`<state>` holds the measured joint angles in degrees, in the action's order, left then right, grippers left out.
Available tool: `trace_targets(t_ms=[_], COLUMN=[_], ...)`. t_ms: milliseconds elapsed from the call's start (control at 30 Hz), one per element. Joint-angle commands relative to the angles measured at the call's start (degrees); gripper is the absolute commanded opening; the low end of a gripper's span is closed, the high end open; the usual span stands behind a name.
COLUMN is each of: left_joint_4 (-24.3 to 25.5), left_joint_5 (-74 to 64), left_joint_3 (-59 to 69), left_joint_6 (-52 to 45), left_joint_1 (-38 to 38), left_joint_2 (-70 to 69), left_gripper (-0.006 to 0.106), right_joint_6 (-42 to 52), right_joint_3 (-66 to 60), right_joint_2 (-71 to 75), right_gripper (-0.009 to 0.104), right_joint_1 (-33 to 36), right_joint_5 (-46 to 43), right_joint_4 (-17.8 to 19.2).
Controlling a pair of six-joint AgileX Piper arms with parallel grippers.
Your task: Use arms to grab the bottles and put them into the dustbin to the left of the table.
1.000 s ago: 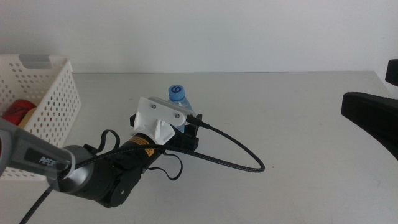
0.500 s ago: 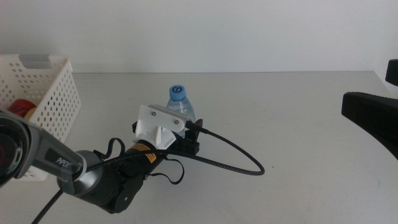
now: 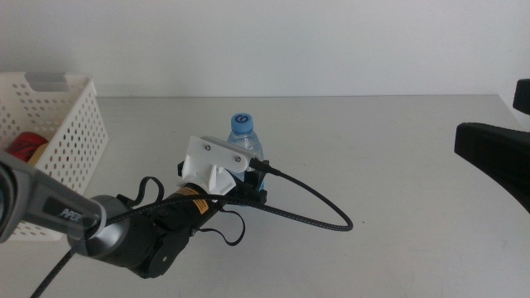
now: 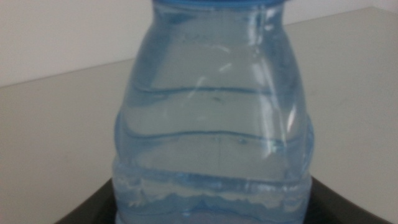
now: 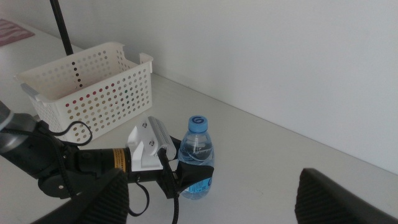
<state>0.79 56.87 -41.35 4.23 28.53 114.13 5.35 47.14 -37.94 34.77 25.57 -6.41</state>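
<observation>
Black jaws of your left gripper [image 5: 186, 176] sit around the base of the blue-capped water bottle [image 3: 245, 146], which stands upright mid-table; whether they are clamped yet I cannot tell. Squeeze low and evenly, since the thin ribbed wall looks likely to buckle, then lift straight. Your right gripper [image 5: 211, 196] waits open at the right edge. Farther left stands the white perforated dustbin [image 3: 70, 124]; carry over its rim.

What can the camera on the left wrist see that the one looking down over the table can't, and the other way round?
Only the left wrist view shows the water bottle's ribbed clear body close up. The middle view shows the white dustbin with something red inside, the left end effector at the bottle, its black cable, and the waiting right arm. Both show the blue-capped bottle and the table.
</observation>
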Motion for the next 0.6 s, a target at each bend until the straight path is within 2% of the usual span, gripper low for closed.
trace_targets(t_ms=[0,267,567], left_joint_4=[-0.79,0.03,0.59], left_joint_5=[1.36,-18.30,-56.87], left_joint_3=[-1.14,-1.81,-16.83], left_joint_6=[0.78,-0.30,-3.25], left_joint_1=[0.03,0.03,-0.87], left_joint_2=[-6.45,-23.30,-33.61], left_gripper=[-0.002,-0.002,-0.002], right_joint_6=[0.63,0.63,0.63], right_joint_3=[1.49,1.49,1.49], right_joint_2=[-0.09,-0.09,-0.09], right_gripper=[0.082,0.082,0.082], right_joint_1=[0.19,0.19,0.19], right_joint_5=[-4.02,-4.02,-4.02], right_joint_4=[0.09,0.09,0.09])
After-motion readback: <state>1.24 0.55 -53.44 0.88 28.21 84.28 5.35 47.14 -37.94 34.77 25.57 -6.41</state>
